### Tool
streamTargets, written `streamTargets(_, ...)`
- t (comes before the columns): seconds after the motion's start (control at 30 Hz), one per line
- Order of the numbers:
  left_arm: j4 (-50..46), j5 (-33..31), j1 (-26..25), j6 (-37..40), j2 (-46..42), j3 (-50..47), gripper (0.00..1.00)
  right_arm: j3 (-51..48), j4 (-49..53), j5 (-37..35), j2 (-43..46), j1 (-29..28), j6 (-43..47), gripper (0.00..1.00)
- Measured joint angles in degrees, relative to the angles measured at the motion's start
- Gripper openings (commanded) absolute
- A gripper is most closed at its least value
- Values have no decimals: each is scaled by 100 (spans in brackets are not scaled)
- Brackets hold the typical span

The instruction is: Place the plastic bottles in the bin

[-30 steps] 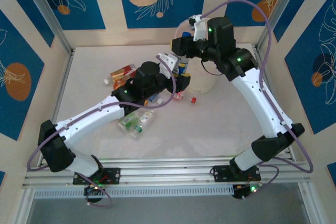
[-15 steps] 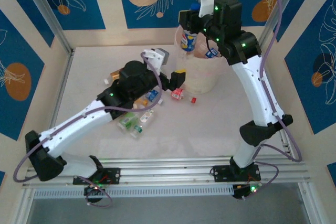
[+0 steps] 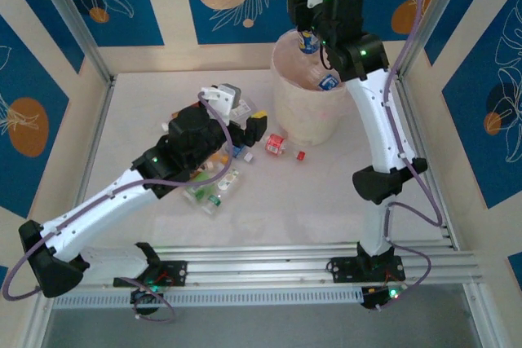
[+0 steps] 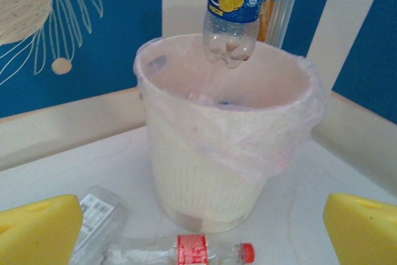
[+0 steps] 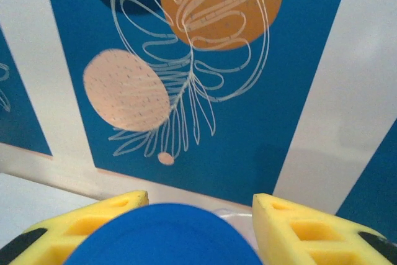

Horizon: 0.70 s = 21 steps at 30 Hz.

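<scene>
Right fingers (image 5: 304, 237): clenched on the blue cap of a clear plastic bottle with a blue label (image 4: 232, 4), which hangs base down over the bin's mouth.
Left fingers (image 4: 37, 228): released and spread wide, nothing between them, high over the white counter (image 3: 326, 193).
Round white bin with thin plastic liner (image 4: 205, 172): upright at the counter's far side.
Clear bottle with red label and red cap (image 4: 195, 251): on its side near the bin's foot.
Other clear bottles (image 3: 208, 189): clustered beneath the left arm.
</scene>
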<state>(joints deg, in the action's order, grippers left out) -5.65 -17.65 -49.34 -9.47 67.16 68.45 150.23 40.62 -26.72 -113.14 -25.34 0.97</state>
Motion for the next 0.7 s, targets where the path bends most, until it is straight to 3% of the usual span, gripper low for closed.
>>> streamTargets(0.33, -376, -431, 114, -87, -227, -144, 99, -229, 223, -203, -400, 9, -37, 29)
streamTargets(0.7, -750, -686, 442, -317, -295, -372, 99, -1781, 111, -177, -326, 9, -507, 29)
